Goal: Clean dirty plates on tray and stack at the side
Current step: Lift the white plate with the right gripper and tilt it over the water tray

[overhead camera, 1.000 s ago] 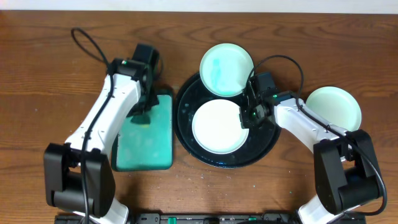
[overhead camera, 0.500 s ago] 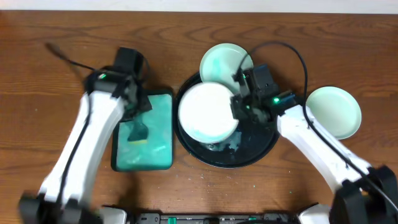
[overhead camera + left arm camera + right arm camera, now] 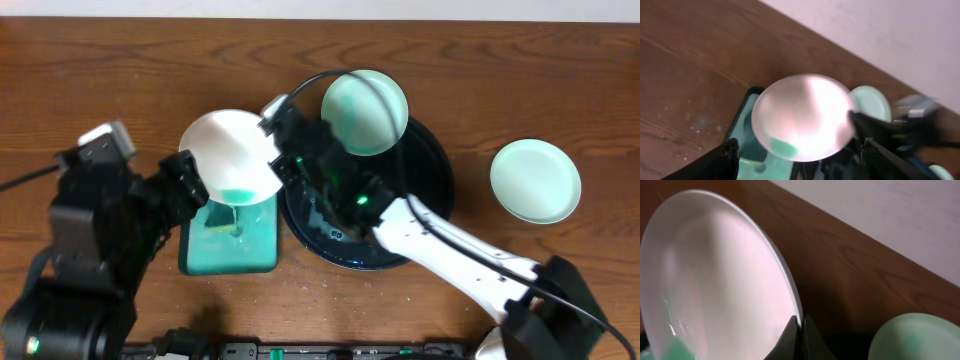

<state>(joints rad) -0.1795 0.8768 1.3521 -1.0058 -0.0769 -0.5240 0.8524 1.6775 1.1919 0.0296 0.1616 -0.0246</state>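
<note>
White round plate point(image 3: 230, 152) is up in the air on my feed, tilted, hanging over the top end of the teal rectangular mat point(image 3: 232, 240) just left of the black round tray point(image 3: 432, 180). The right gripper point(image 3: 273, 150) has it by the rim on the tray side, and the right wrist cam shows both fingers pinched tight onto that edge. There's a greenish smear at the plate's low edge; can't tell if it's on the plate or a reflection. The left gripper point(image 3: 800, 155) sits higher than the plate with its jaws spread wide, nothing between them, not touching it. One pale mint-green plate point(image 3: 365, 110) rests on the tray's far rim, and a second mint-green plate point(image 3: 535, 180) lies alone on the brown wooden table point(image 3: 120, 80), well to the right.
</note>
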